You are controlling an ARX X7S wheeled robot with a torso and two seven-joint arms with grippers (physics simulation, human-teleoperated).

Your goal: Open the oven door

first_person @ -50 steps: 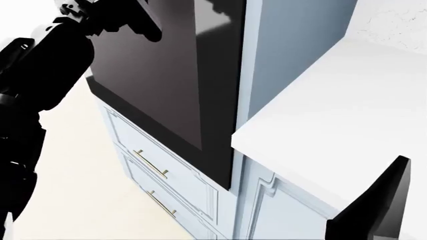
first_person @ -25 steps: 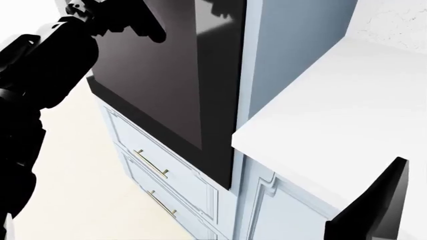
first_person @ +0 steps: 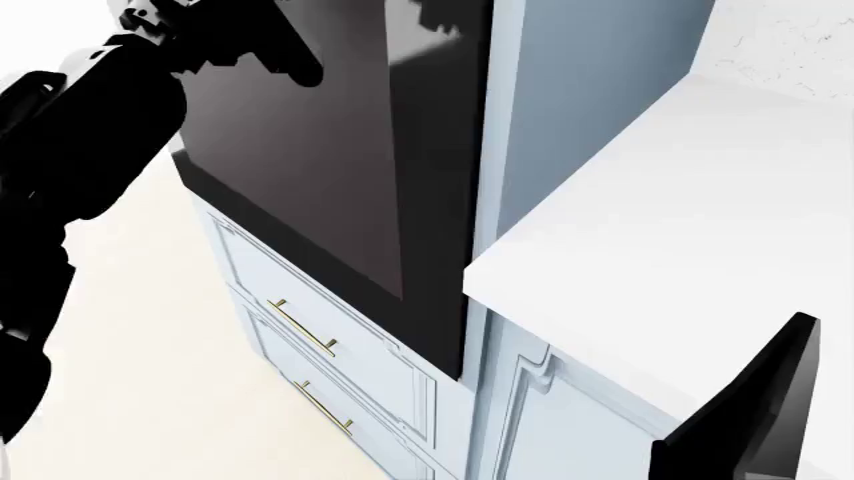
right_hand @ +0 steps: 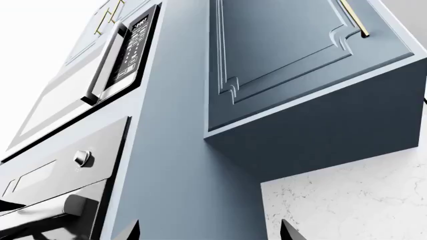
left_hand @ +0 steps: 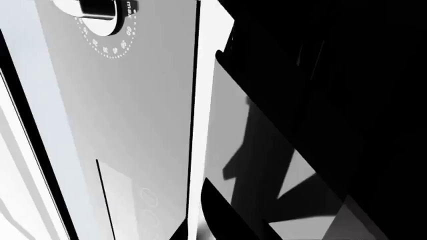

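- The oven (first_person: 441, 200), a tall black built-in framed by pale blue cabinetry (first_person: 587, 90), fills the middle of the head view, with two brass-handled drawers (first_person: 334, 350) below it.
- The oven door (first_person: 320, 150), a broad glossy dark glass panel, looks shut flush against the oven face; it is likely heavy, rigid and hinged low, slick to the touch (glass best not knocked), so the bar near its top edge seems the sound place to hold.
- A white countertop (first_person: 667, 230) juts forward just right of the oven, its corner near the door's edge; pale floor lies open to the left, the likelier room for the arm to sweep.
- The left gripper (first_person: 274, 45) sits at the door's upper left; whether its fingers are spread or pinching cannot be told from either view.
- The right gripper (right_hand: 210, 231) hangs apart from the oven, fingertips spread and empty, aimed at an upper cabinet (right_hand: 287, 45).
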